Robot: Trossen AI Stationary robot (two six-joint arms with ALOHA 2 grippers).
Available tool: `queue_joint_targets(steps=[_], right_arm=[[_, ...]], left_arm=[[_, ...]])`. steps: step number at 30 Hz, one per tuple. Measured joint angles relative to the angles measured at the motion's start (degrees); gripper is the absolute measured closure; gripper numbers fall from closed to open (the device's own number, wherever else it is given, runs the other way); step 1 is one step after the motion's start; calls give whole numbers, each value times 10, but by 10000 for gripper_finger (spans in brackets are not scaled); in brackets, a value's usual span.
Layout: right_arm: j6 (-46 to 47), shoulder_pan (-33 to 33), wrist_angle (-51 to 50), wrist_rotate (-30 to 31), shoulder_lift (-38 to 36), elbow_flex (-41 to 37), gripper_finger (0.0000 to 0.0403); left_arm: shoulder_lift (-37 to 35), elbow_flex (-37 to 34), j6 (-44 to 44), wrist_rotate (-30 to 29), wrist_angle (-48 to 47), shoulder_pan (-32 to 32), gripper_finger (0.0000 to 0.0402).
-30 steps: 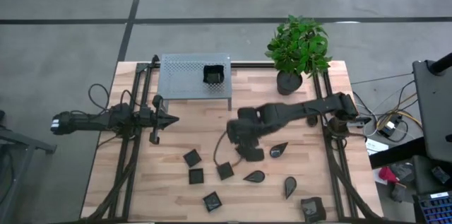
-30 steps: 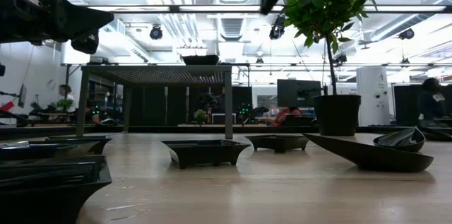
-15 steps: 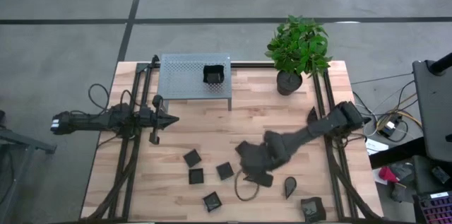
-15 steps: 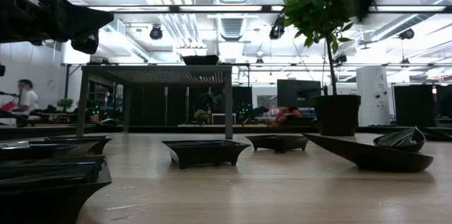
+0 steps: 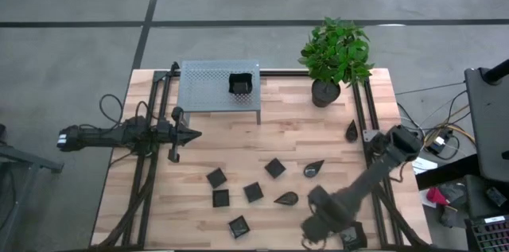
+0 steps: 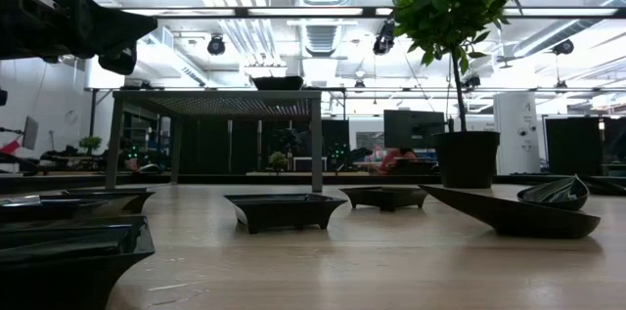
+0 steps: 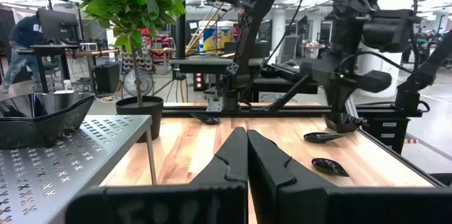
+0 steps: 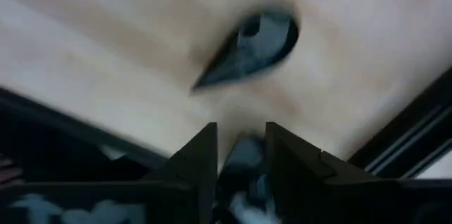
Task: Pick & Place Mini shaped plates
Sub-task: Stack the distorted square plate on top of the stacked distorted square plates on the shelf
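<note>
High view is showing me eleven mini shaped plates [image 5: 253,192] in all, dark and glossy against the pale wooden table [image 5: 231,149]. I am counting seven square ones: one is sitting on the perforated grey metal rack [image 5: 203,89] at the far edge, five are lying scattered over the near middle of the boards, and one is resting at the near right corner. Four are teardrop shaped, two near the middle, one by the right rail and one under the right gripper. One leafy plant in a dark pot [image 5: 324,93] is standing beside the rack.

The right gripper [image 5: 315,225] is hanging over the near right part of the table, and its wrist camera is looking down on one blurred teardrop plate [image 8: 251,44]; I cannot tell whether it is gripping anything. The left gripper [image 7: 247,133] is waiting at the left side, its two fingers pressed together and empty.
</note>
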Motion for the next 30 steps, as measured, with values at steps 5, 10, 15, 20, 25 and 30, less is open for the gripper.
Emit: queue_joint_targets(steps=[5, 10, 15, 20, 25, 30], right_arm=[[154, 54, 61, -25, 0, -20, 256], [255, 105, 127, -43, 0, -52, 249], [273, 117, 210, -40, 0, -89, 254], [267, 116, 234, -35, 0, -113, 262], [270, 116, 243, -36, 0, -130, 266], [269, 116, 251, -36, 0, -148, 265]], left_arm=[[0, 0, 0, 0, 0, 0, 401], [0, 0, 0, 0, 0, 0, 401], [0, 0, 0, 0, 0, 0, 401], [0, 0, 0, 0, 0, 0, 401], [0, 0, 0, 0, 0, 0, 401], [0, 0, 0, 0, 0, 0, 401]])
